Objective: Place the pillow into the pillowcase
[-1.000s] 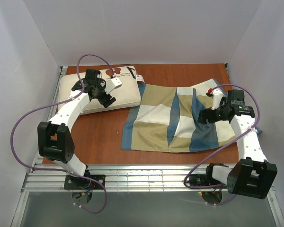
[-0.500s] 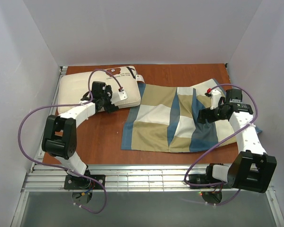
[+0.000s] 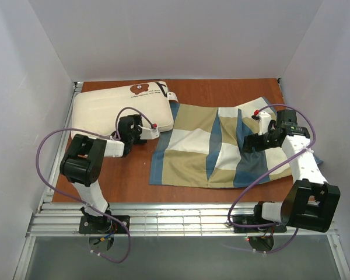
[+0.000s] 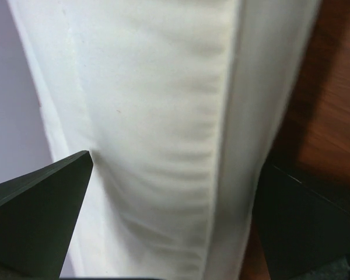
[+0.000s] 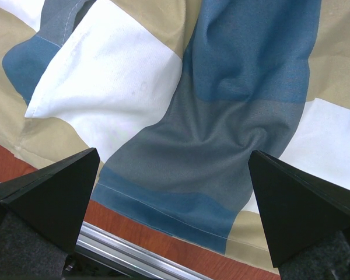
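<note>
The pillow (image 3: 105,108) lies far-left on the worktop (image 3: 128,169), just beside the pillowcase (image 3: 198,146). The left tool (image 4: 175,169), jaws apart, straddles the pillow's near seam; a shallow close may pinch only fabric and slip. The right tool (image 5: 174,154) hovers spread above the pillowcase, whose opening I cannot locate, so it may grab both layers.

free: bare table (image 3: 128,175) left of pillowcase (image 3: 210,146) | obstacle: pillow (image 3: 105,108) close ahead of left tool (image 3: 150,129)
</note>
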You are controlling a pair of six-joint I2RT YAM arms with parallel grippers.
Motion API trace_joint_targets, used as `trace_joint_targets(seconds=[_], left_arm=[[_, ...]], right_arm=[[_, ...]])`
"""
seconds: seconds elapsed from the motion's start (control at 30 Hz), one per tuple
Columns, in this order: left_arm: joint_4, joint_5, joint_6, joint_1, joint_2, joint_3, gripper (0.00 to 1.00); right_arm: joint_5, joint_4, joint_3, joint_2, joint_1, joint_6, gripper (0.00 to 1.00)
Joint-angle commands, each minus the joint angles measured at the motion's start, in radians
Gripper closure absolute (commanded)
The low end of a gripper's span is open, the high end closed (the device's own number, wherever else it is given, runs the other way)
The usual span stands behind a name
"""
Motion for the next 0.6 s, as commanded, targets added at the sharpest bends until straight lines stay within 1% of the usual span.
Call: trace_joint_targets(seconds=[0.0,0.03,0.07,0.1,0.13,0.2,0.27,0.37,0.43,0.53,0.57], left_arm=[[0.380,-0.193,0.134,-0.004,0.141,-0.065,0.02],[0.440,-0.213,0.180,-0.002,0.174,-0.074,0.02],[0.516,-0.228,0.193,-0.001,0.209,-0.074,0.02],[0.543,-0.239,0.193,-0.001,0.253,-0.068,0.02],[0.543,-0.256,0.187,0.001,0.275,-0.037,0.02],[0.506,-0.264,0.123,0.002,0.301,0.015,0.02],[0.431,-0.276,0.063,0.004,0.340,0.101,0.02],[0.442,-0.299,0.065,0.007,0.407,0.171,0.02],[0.463,-0.340,0.078,0.007,0.467,0.223,0.02],[0.434,-0.369,0.078,0.014,0.530,0.280,0.02],[0.420,-0.383,0.075,0.018,0.542,0.321,0.02]], right_arm=[[-0.015,0.022,0.007,0.009,-0.004,-0.001,0.01],[-0.013,0.023,0.006,0.011,-0.004,0.001,0.01],[-0.012,0.023,0.008,0.014,-0.004,0.001,0.01],[-0.010,0.023,0.010,0.015,-0.004,0.001,0.01],[-0.006,0.023,0.010,0.017,-0.004,0.001,0.01],[-0.002,0.023,0.011,0.015,-0.004,0.001,0.01],[0.007,0.024,0.010,0.015,-0.004,-0.002,0.01],[0.013,0.027,0.010,0.017,-0.004,-0.002,0.01],[0.013,0.026,0.010,0.020,-0.004,-0.002,0.01],[0.010,0.027,0.010,0.025,-0.004,-0.002,0.01],[0.010,0.029,0.010,0.025,-0.004,-0.002,0.01]])
